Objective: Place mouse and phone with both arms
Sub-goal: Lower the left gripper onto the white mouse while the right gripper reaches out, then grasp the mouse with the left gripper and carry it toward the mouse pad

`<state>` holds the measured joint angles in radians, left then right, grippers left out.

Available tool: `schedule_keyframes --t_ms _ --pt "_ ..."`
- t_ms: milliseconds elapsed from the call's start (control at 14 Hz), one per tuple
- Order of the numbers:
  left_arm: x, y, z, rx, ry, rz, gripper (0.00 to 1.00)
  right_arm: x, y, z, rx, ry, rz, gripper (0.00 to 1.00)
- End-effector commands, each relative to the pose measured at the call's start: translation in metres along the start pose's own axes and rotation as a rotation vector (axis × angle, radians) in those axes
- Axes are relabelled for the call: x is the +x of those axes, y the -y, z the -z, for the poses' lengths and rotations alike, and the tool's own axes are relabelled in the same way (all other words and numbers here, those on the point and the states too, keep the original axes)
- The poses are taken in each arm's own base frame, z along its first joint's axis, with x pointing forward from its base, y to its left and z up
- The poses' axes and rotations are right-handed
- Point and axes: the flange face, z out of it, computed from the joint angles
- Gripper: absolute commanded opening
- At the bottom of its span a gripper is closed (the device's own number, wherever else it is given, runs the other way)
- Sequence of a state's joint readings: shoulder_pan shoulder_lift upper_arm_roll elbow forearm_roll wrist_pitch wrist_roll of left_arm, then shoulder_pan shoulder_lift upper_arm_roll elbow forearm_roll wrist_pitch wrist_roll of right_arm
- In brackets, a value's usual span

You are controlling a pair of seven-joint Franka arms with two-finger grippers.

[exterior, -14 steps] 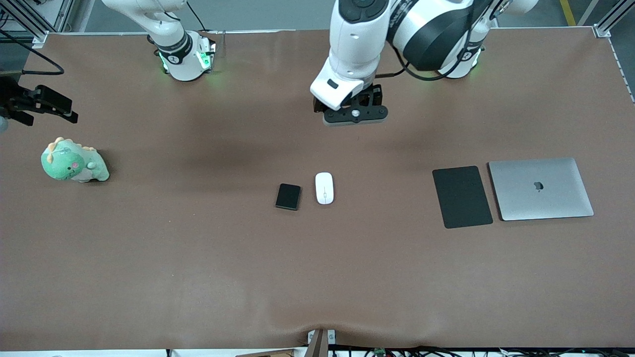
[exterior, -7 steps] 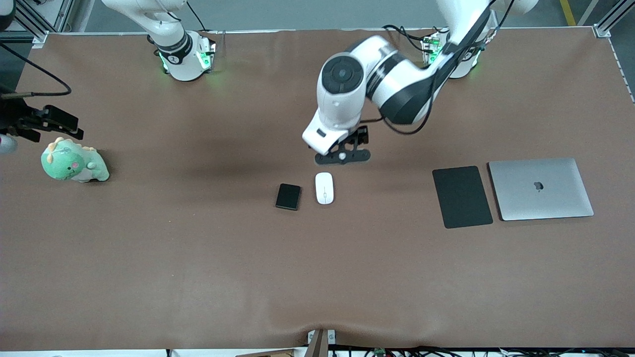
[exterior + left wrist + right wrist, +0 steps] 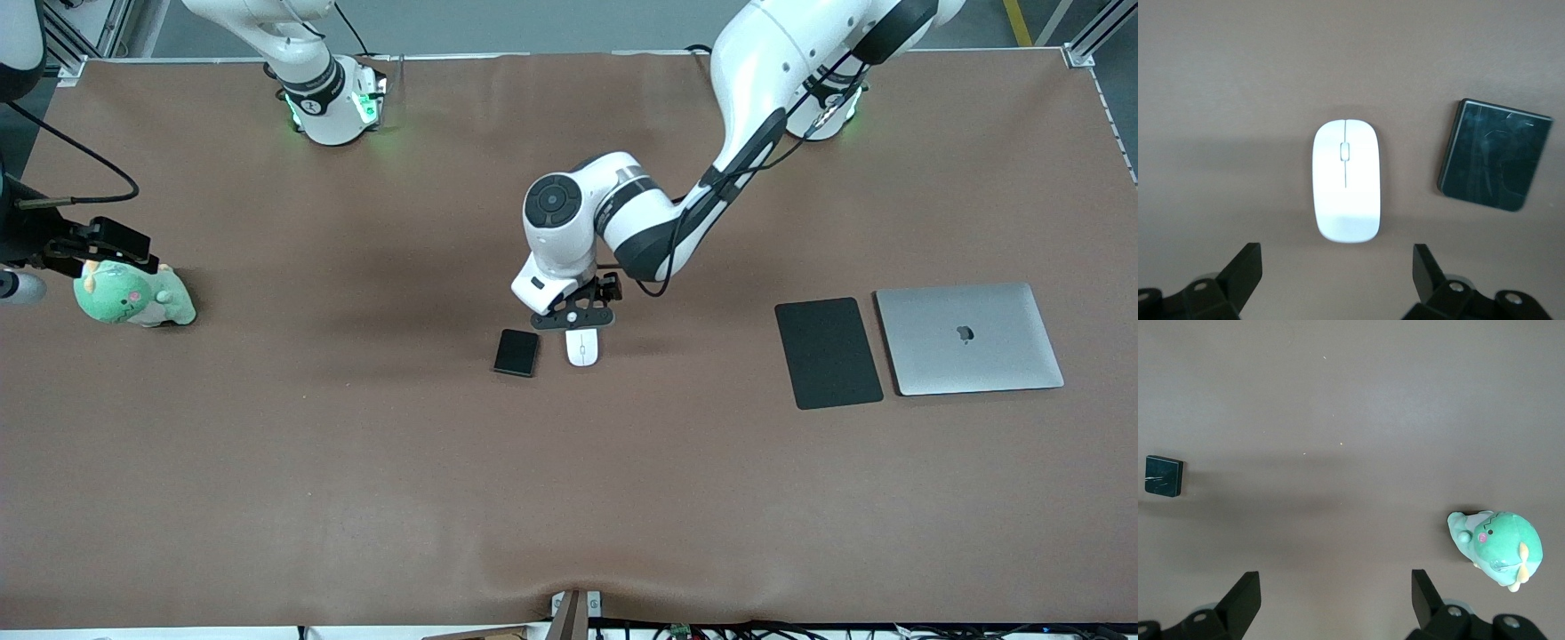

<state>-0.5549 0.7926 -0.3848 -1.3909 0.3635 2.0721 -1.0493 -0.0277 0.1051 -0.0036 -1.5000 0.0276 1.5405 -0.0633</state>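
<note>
Two things mattered on the brown table (image 3: pixel 356 498): the mouse (image 3: pixel 581 350) and the phone (image 3: pixel 516 353) lay just beside each other near its middle, apart, the phone toward the right arm's end. Neither was held.

The left gripper (image 3: pixel 574 318) hung low over the mouse's end farther from the front camera, hiding that end in the front view. In the left wrist view its fingers (image 3: pixel 1245 267) were spread wide, one on either side of the mouse (image 3: pixel 1345 180) and clear of it, with the phone (image 3: pixel 1493 155) off to one side. The step in hand looked like the approach to picking up the mouse. Next, as I judged it, the gripper needed to centre over the mouse's narrow width, drop until the fingers straddled its sides, then squeeze; the glossy low shell might slip, so a grip low on its flanks would serve best.

The right gripper (image 3: pixel 107 240) was over the right arm's end of the table, high up, with a green plush toy (image 3: pixel 133 298) off to one side. Its fingers (image 3: pixel 1241 593) were spread and carried nothing; the toy (image 3: pixel 1498 547) and the distant phone (image 3: pixel 1164 476) showed below. It had yet to travel to the phone.

A black pad (image 3: pixel 828 352) and a closed laptop (image 3: pixel 968 338) lay side by side toward the left arm's end
</note>
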Motion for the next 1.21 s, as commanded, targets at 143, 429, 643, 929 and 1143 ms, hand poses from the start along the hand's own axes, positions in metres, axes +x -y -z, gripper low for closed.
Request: schedule_keyframes --t_ms 143,429,643,929,1143 --pt "0.01 -0.001 -0.027 -0.021 -0.047 -0.004 1.0 0.014 0.008 -0.014 0.014 0.012 -0.003 1.0" --pt "0.021 0.006 -0.056 -0.039 -0.057 -0.001 1.0 0.026 0.026 -0.029 0.038 0.004 -0.053 1.0" --pt "0.022 0.006 -0.071 -0.043 -0.051 -0.001 1.0 0.036 0.049 -0.047 0.053 0.02 -0.12 1.0" --pt "0.019 0.004 -0.086 -0.048 -0.039 -0.002 1.0 0.041 0.067 -0.059 0.058 0.037 -0.155 1.0" --pt "0.019 0.004 -0.089 -0.051 -0.035 0.02 0.58 0.042 0.074 -0.065 0.062 0.048 -0.156 1.0"
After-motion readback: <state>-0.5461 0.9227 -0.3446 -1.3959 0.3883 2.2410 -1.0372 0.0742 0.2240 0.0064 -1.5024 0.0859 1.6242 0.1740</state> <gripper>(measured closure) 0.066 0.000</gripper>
